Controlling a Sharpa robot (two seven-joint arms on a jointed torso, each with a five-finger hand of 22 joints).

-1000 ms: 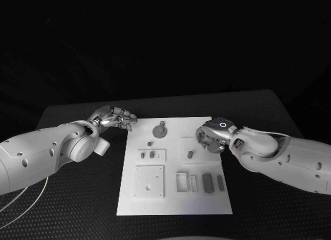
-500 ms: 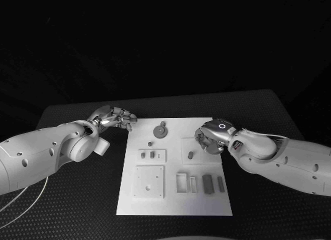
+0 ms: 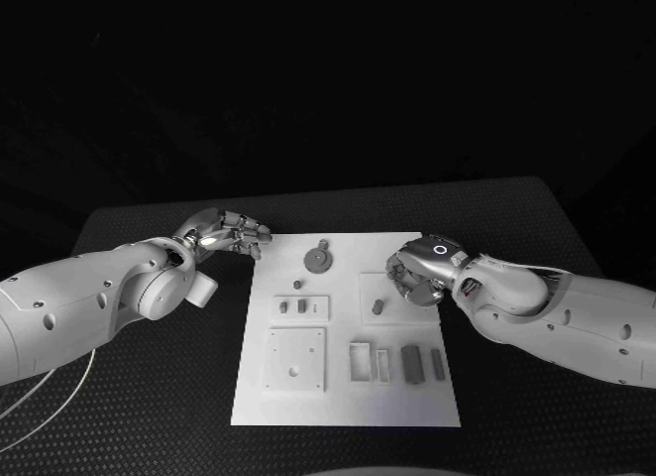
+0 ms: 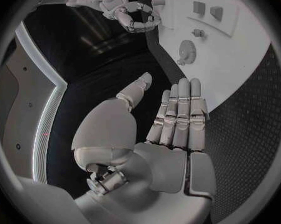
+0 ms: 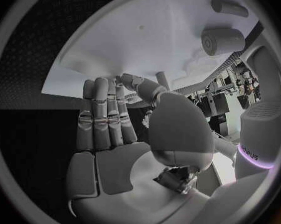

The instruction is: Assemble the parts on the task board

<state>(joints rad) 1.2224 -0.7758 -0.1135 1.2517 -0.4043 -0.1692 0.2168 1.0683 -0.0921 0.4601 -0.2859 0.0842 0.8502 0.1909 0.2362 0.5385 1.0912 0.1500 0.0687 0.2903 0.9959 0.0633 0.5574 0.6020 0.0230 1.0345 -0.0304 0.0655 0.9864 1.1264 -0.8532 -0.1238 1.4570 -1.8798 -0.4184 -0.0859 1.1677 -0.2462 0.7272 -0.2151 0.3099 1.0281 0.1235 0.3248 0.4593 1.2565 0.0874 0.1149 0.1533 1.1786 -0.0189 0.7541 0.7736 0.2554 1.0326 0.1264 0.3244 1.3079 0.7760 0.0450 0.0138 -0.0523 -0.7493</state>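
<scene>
**Both hands empty at the board's far end, first pick not yet made**

I see the black table (image 3: pixel 528 213) carrying the white task board (image 3: pixel 350 397), lying lengthwise in front of me; my left hand (image 3: pixel 228 234) hovers just off its far left corner, fingers straight and side by side with the thumb apart, holding nothing; my right hand (image 3: pixel 418 270) hangs over the far right edge, fingers likewise extended and empty, thumb curved inward.

I judge the step to be reaching for a first part; next I need one hand down onto a loose piece, most likely the round gear-like part (image 3: pixel 317 261) between the hands, then a pinch.

As for recesses: the square plate (image 3: pixel 295 359) has several holes, all empty; the near right slots (image 3: pixel 370 362) have two dark bars (image 3: pixel 411 363) beside them; the small tray (image 3: pixel 301 308) holds two short pieces.
</scene>
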